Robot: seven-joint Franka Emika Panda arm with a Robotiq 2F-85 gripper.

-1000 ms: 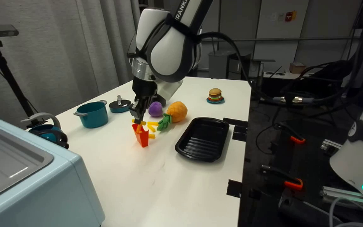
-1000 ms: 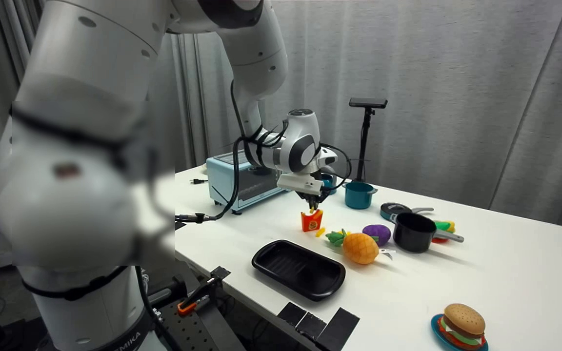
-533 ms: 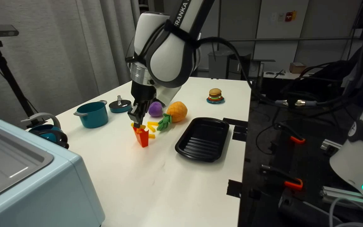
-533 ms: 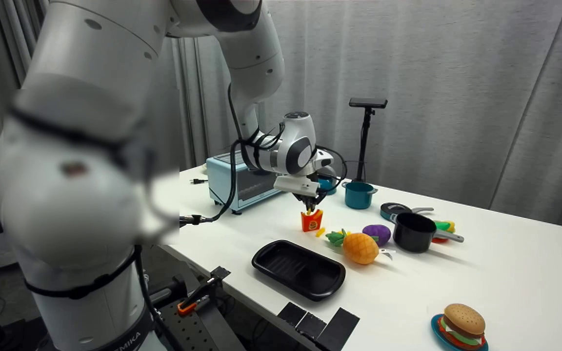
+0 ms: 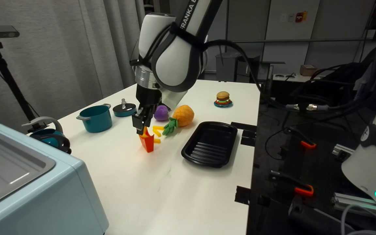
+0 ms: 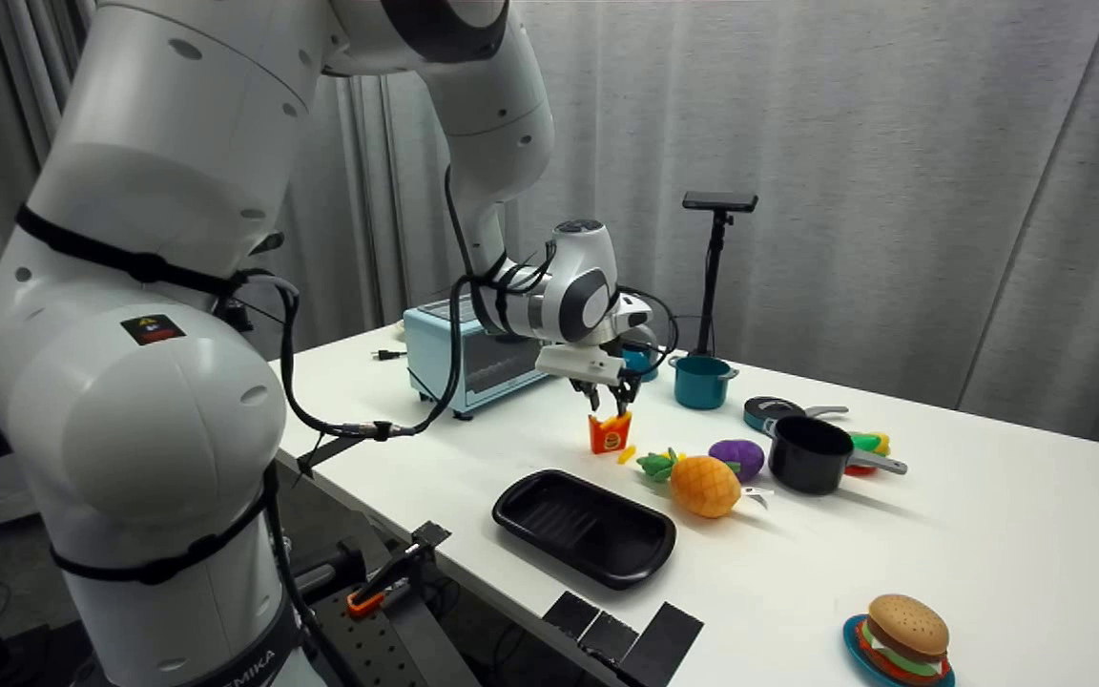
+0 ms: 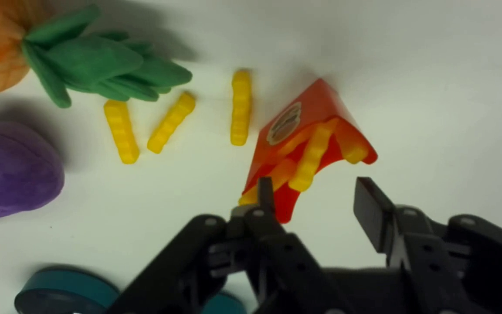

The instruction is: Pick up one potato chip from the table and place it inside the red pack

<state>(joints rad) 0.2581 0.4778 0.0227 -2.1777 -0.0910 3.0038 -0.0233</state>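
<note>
The red pack (image 7: 320, 102) stands upright on the table with several yellow chips (image 7: 310, 161) sticking out of its top. The red pack also shows in both exterior views (image 5: 148, 144) (image 6: 609, 437). My gripper (image 7: 314, 185) is open and empty just above the pack's top. In the wrist view its left finger overlaps the pack's near corner and a chip there; I cannot tell if they touch. The gripper also shows in both exterior views (image 5: 139, 132) (image 6: 608, 405). Three loose chips (image 7: 241, 107) (image 7: 121, 131) (image 7: 171, 122) lie on the table beside the pack.
An orange pineapple (image 6: 705, 487) and a purple eggplant (image 7: 13, 170) lie near the loose chips. A black tray (image 5: 211, 143), a teal pot (image 5: 97, 119), a black pot (image 6: 809, 456), a light-blue toaster oven (image 5: 41, 192) and a burger on a plate (image 5: 223, 99) also stand around.
My gripper has come down to the red pack with a chip at its fingertips. Its fingers have since opened, and the chip is no longer held; chips stick out of the pack.
</note>
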